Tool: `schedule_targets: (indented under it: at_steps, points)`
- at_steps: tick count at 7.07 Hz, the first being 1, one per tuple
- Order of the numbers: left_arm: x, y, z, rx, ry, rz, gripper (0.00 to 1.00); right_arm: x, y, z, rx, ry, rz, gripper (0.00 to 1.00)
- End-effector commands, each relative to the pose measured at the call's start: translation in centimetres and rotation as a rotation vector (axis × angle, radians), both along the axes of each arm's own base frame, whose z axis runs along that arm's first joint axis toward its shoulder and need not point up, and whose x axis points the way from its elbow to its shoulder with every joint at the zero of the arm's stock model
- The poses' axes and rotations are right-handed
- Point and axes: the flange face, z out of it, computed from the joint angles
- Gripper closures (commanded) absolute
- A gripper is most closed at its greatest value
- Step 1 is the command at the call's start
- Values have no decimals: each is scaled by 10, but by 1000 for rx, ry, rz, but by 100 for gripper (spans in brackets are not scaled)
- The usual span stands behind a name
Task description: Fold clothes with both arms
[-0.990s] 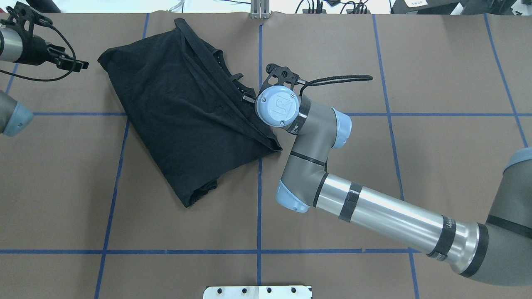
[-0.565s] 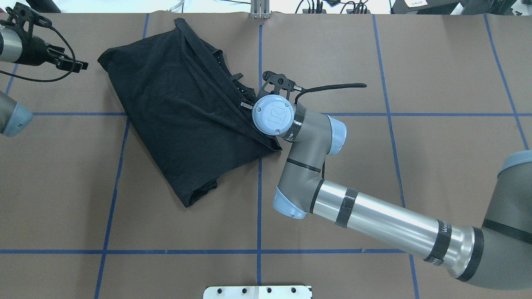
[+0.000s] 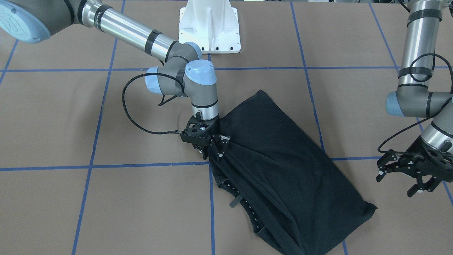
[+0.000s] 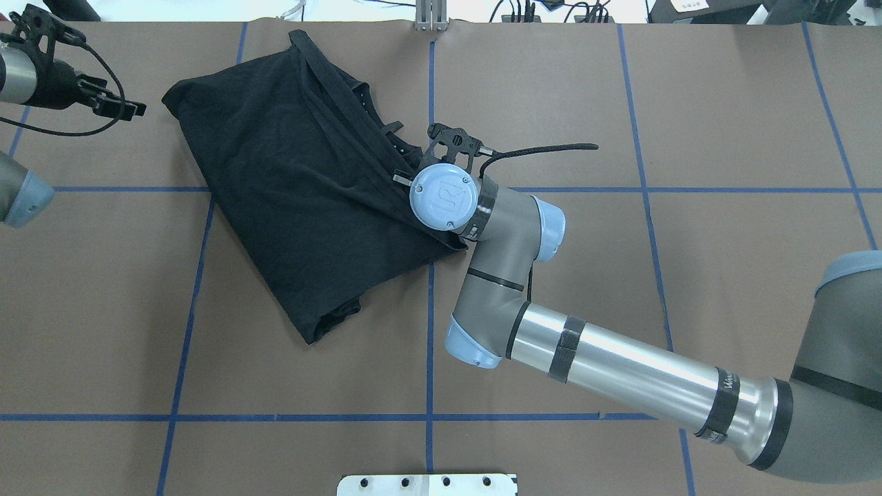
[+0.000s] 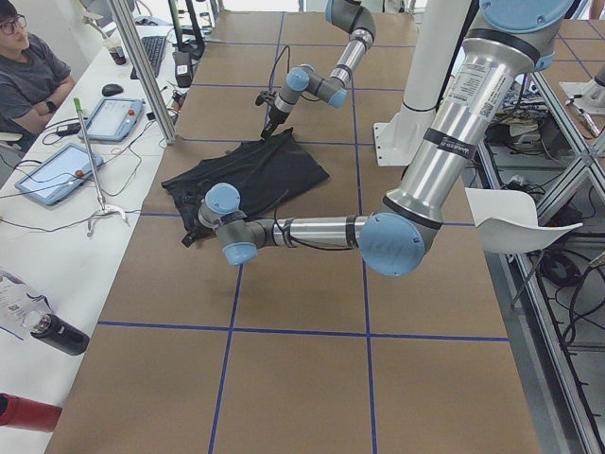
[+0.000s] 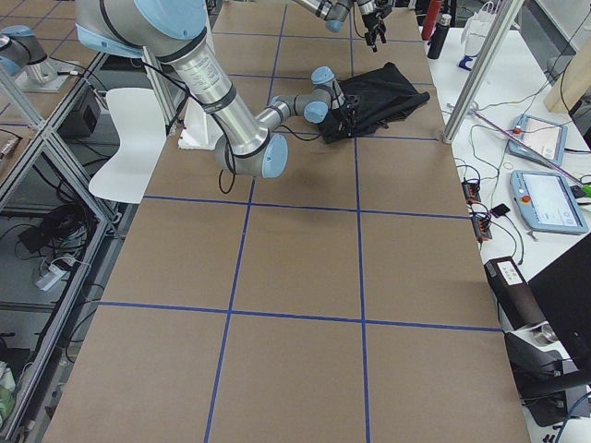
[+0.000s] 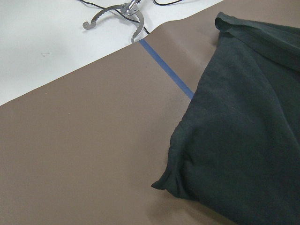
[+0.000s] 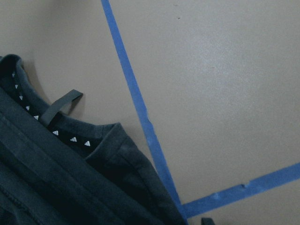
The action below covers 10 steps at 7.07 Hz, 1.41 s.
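Note:
The black T-shirt (image 3: 290,170) lies folded on the brown table, plain black side up, with its collar and neck tape at the edge (image 8: 70,138). It also shows in the overhead view (image 4: 289,193) and the left wrist view (image 7: 248,140). My right gripper (image 3: 211,151) points down at the shirt's edge near the collar, jaws slightly apart over the fabric. In the overhead view the right wrist (image 4: 442,196) hides it. My left gripper (image 3: 400,180) is open and empty, hovering beside the shirt's far corner (image 4: 172,96).
Blue tape lines (image 4: 430,331) grid the table. The white base pedestal (image 3: 209,24) stands at the robot's side. An operator (image 5: 28,76) sits with tablets past the table's far edge. A metal hook tool (image 7: 117,11) lies beyond that edge.
My right arm has moved only slightly, bringing its gripper a little lower over the shirt's edge. The shirt and the left arm have not moved.

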Motion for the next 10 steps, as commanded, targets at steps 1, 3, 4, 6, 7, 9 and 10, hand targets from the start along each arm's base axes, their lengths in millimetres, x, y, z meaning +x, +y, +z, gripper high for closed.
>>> schedule_targets:
  at_steps: [1, 3, 4, 6, 7, 9, 10]
  points:
    - [0, 0, 0, -1, -1, 0, 0, -2, 2, 0, 0, 2, -2, 52]
    - [0, 0, 0, -1, -1, 0, 0, -2, 2, -2, 1, 0, -2, 100]
    - [0, 0, 0, 0, 0, 0, 0, -1, 2, -4, 8, -1, -7, 100]
    - [0, 0, 0, -1, 1, -1, 0, 5, 6, -16, 12, -21, -17, 100]
    - [0, 0, 0, -1, 1, -1, 0, 18, 15, -22, -1, -20, -33, 100]
    - [0, 0, 0, -1, 1, -1, 0, 79, 78, 10, 6, -35, -69, 100]
    - [0, 0, -1, -10, 8, -6, 0, 101, 120, 19, 3, -14, -91, 100]
